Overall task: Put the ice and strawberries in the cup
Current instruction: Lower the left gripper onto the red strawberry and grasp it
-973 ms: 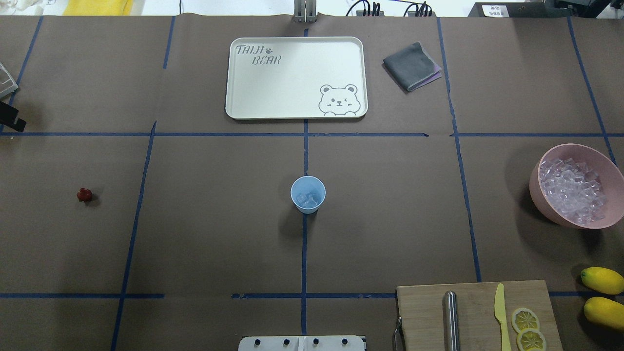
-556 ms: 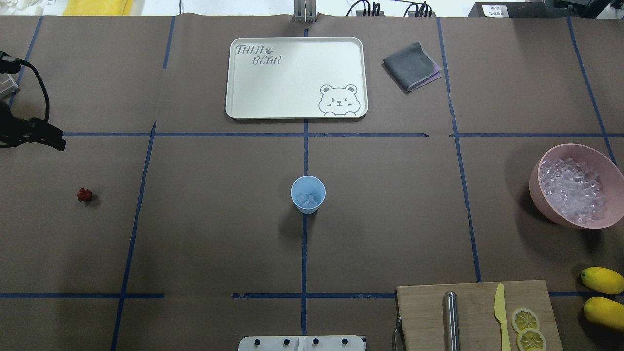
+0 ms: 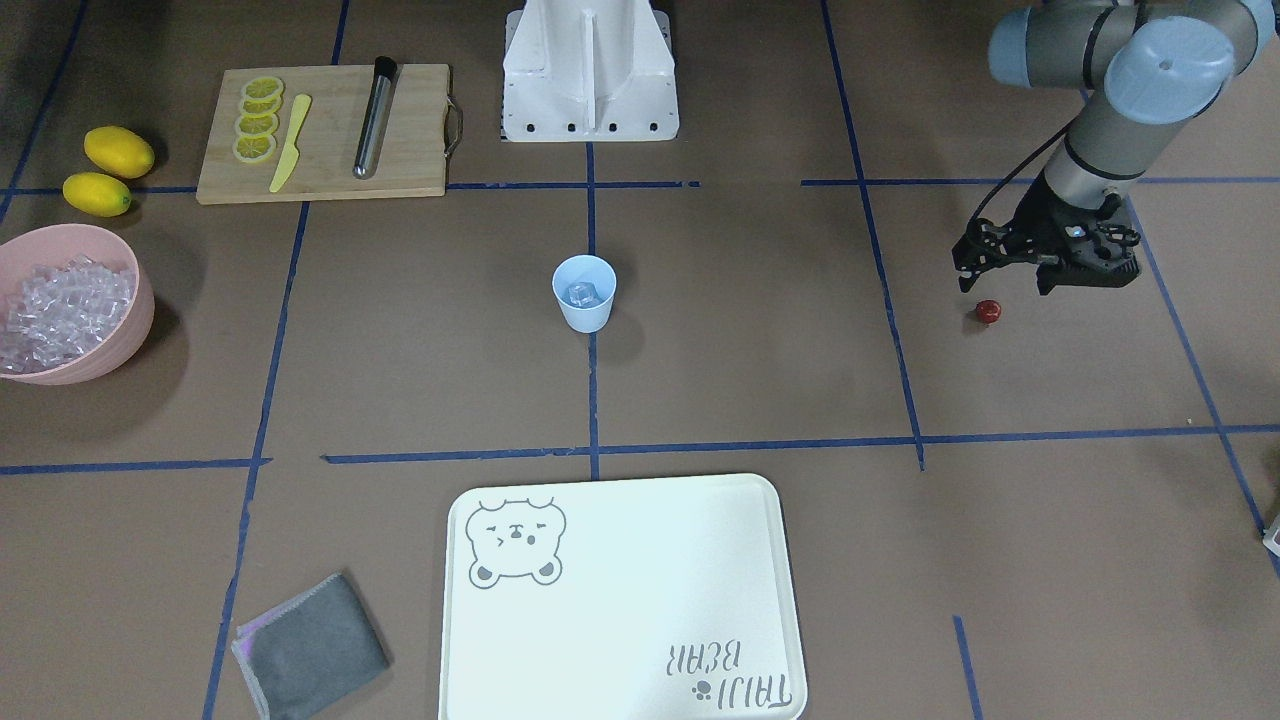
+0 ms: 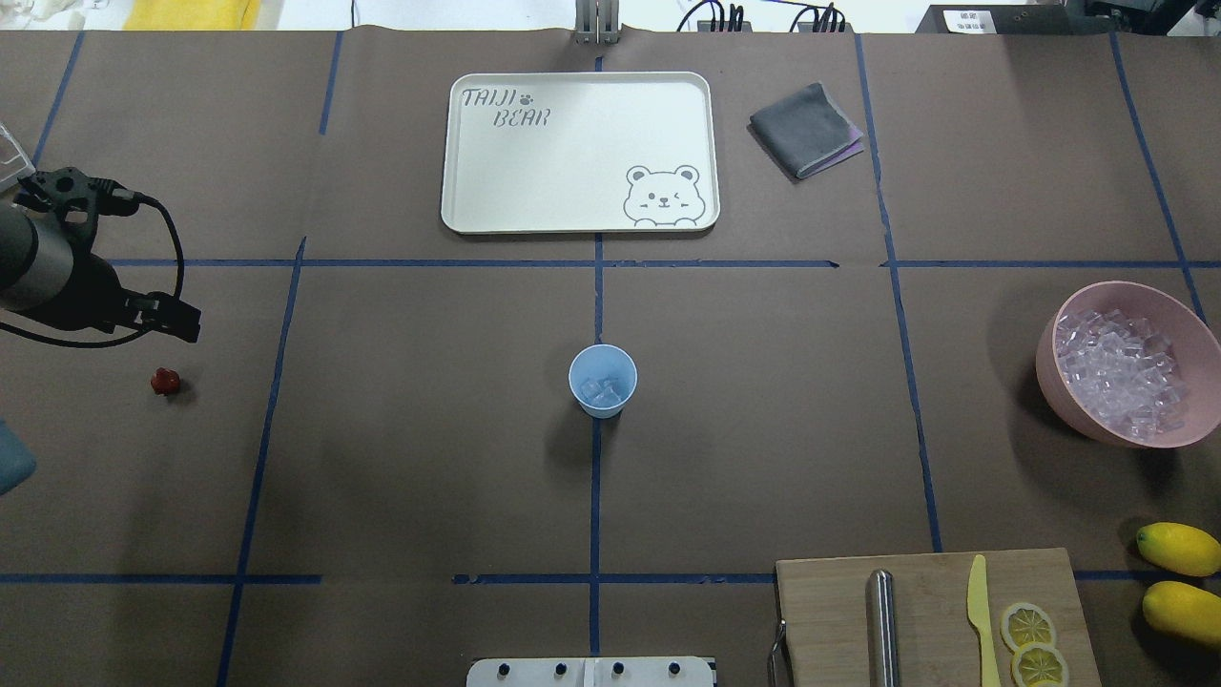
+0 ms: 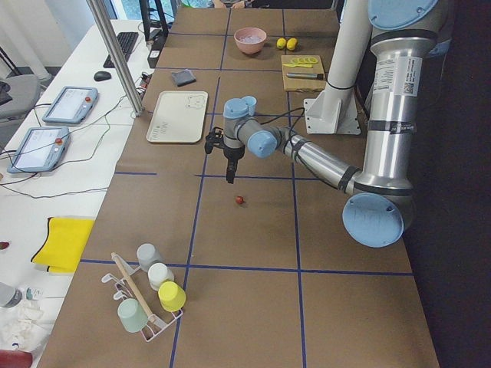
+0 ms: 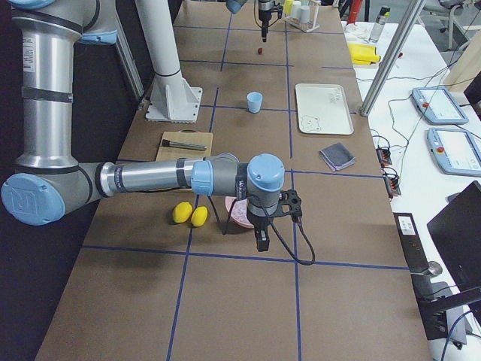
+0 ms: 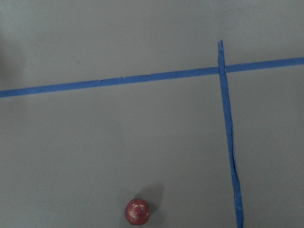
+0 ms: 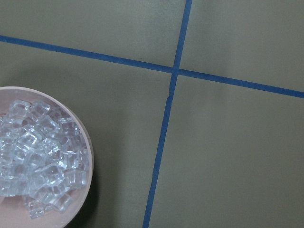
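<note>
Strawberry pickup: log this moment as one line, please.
left gripper: hovers near strawberry, no contact | strawberry: on table, apart from cup | cup: upright, ice inside | pending: strawberry

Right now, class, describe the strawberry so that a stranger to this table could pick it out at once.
From the pale-blue cup in the middle of the brown table, look toward the end on the robot's left. Alone on its bare surface near the left pincer lies the strawberry. It is the only small, dark-red, round thing; the lemons are yellow, larger and at the opposite end.
</note>
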